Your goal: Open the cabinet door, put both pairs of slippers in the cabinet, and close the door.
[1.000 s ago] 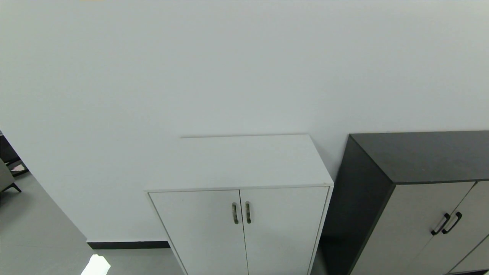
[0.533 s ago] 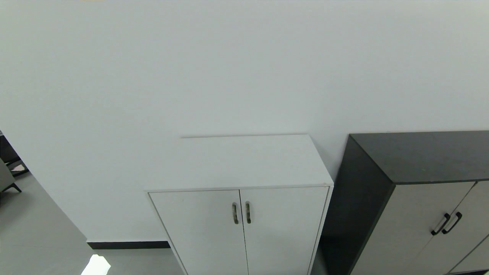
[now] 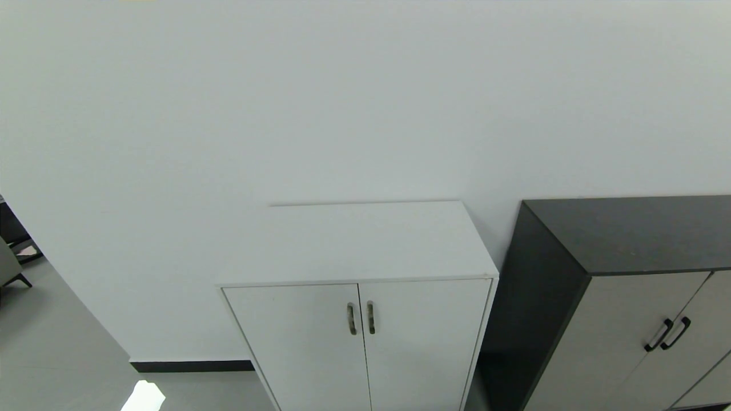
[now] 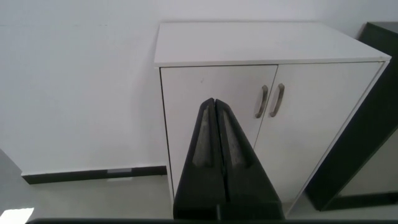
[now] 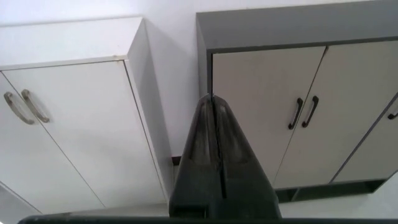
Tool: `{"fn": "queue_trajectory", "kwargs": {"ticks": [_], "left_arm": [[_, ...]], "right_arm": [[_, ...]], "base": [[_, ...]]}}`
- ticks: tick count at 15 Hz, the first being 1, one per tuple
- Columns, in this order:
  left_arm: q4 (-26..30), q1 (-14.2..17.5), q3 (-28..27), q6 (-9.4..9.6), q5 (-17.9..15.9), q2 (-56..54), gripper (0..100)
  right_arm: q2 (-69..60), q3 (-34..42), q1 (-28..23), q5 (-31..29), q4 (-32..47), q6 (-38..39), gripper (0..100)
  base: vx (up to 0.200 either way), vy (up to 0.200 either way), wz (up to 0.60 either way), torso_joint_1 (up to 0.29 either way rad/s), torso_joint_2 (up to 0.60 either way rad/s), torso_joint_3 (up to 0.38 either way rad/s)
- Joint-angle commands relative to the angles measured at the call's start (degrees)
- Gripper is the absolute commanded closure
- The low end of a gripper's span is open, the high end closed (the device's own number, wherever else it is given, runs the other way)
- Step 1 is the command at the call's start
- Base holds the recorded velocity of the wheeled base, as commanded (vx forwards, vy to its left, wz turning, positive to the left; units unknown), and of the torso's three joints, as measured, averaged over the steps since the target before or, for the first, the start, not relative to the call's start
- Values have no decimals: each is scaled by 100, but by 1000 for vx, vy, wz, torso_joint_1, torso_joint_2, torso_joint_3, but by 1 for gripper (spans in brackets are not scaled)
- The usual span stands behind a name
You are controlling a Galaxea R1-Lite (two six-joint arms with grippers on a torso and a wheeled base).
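A white two-door cabinet (image 3: 360, 337) stands against the wall with both doors closed. Its two grey handles (image 3: 361, 318) sit side by side at the middle seam. In the left wrist view the same cabinet (image 4: 211, 87) faces my left gripper (image 4: 214, 102), which is shut with nothing in it and held some way off from the left door. The handles (image 4: 269, 101) lie to one side of it. My right gripper (image 5: 212, 99) is shut and empty, in front of the gap between the white cabinet (image 5: 81, 118) and the dark one.
A dark cabinet (image 3: 622, 297) with grey doors and black handles (image 3: 667, 334) stands close to the right of the white one. A black skirting strip (image 3: 191, 366) runs along the wall's foot. A chair leg (image 3: 14, 274) shows at far left on grey floor.
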Motion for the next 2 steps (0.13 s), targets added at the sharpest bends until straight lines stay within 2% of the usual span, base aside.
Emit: {"fn": "queue_trajectory", "kwargs": {"ticks": [1,2], "left_arm": [[-5,1,0,-1,1,8,100],[4,1,0,-1,1,8,100]], "right_arm": [[-5,1,1,2,6,2,100],[-5,1,1,2,15,-7,100]], "base": [[0,0,0,0,0,0],[0,0,0,0,0,0]]}}
